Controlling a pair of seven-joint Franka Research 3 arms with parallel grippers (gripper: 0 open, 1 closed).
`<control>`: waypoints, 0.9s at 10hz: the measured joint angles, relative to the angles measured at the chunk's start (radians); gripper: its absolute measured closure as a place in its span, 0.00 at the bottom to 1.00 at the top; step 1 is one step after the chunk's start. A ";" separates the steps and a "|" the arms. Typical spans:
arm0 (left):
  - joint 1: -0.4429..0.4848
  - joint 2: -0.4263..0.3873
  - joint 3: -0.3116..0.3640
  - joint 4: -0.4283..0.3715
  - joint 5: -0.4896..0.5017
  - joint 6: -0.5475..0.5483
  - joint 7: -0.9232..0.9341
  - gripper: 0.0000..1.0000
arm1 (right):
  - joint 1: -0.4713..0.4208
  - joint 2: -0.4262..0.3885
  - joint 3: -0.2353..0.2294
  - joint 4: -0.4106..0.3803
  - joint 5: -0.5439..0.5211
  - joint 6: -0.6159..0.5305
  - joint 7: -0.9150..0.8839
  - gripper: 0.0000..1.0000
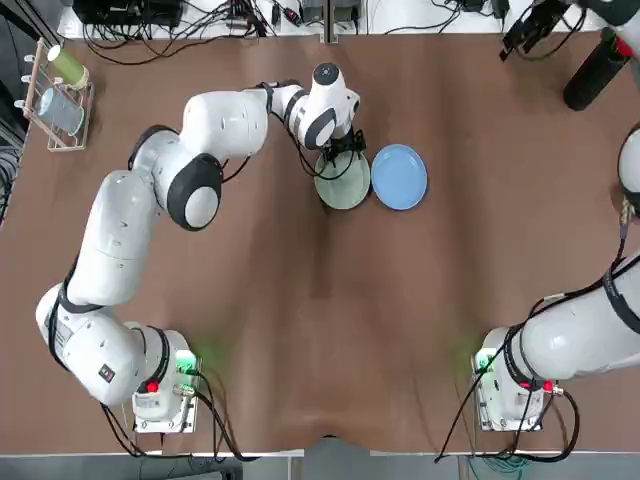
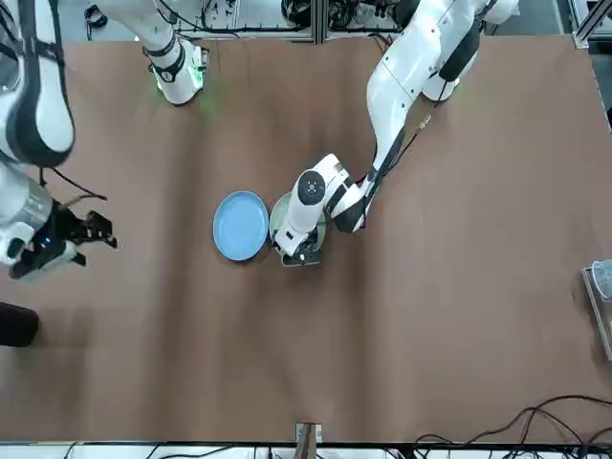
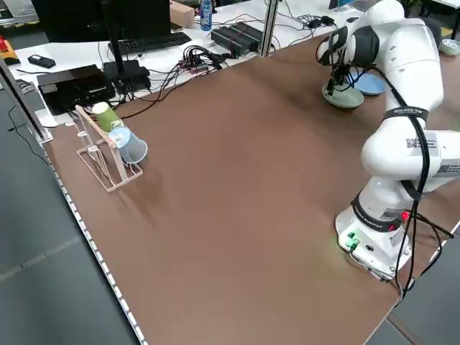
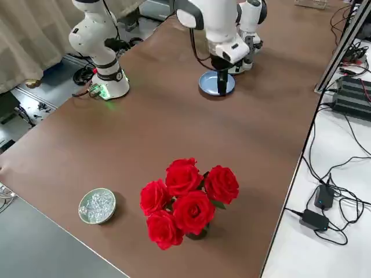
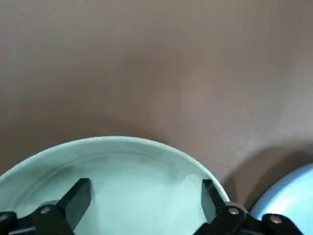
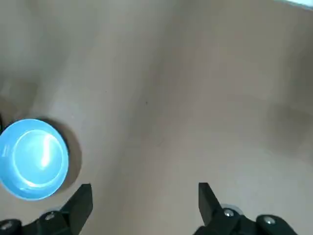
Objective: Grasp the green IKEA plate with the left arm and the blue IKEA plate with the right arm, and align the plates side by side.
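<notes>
Reaching far across the brown table (image 1: 330,330), the left arm (image 1: 200,170) hangs its gripper (image 1: 343,152) over the far edge of the green IKEA plate (image 1: 340,185). The left wrist view shows its two dark fingers (image 5: 78,198) spread wide, released, with the pale green plate (image 5: 122,176) lying between and below them; nothing is clamped. From above, the gripper covers part of that plate's rim, and whether the fingertips touch the rim cannot be told.

The blue IKEA plate (image 1: 399,177) lies flat just beside the green one, on the robot's right of it, rims about touching. In the front view the blue plate (image 2: 240,226) shows whole, while the green plate (image 2: 280,218) is mostly hidden behind the left gripper (image 2: 298,253).

The right arm (image 1: 580,330) is drawn back to the table's right edge, well apart from both plates. Its gripper (image 2: 91,229) is held above bare table at the right edge, and the right wrist view shows its fingers (image 6: 80,203) apart, holding nothing, with the blue plate (image 6: 32,159) far off.

A wooden rack (image 3: 108,154) holding a green and a blue cup stands near the far left corner. Near the right edge are a bunch of red roses (image 4: 185,200) and a small dish of clear beads (image 4: 97,205)
</notes>
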 joint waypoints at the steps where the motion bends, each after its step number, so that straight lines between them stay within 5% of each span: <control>1: -0.002 0.000 0.000 0.000 0.000 0.000 0.000 0.00 | -0.050 -0.020 0.033 0.032 -0.055 -0.053 0.083 0.04; 3: -0.014 0.000 0.000 0.001 0.000 0.000 0.000 0.00 | -0.156 -0.052 0.115 0.123 -0.138 -0.222 0.196 0.01; 5: -0.016 0.000 0.000 0.002 0.000 0.000 0.000 0.00 | -0.187 -0.068 0.129 0.259 -0.150 -0.404 0.225 0.00; 9: -0.016 0.000 0.001 0.003 0.000 0.000 0.000 0.00 | -0.223 -0.070 0.138 0.290 -0.150 -0.455 0.344 0.00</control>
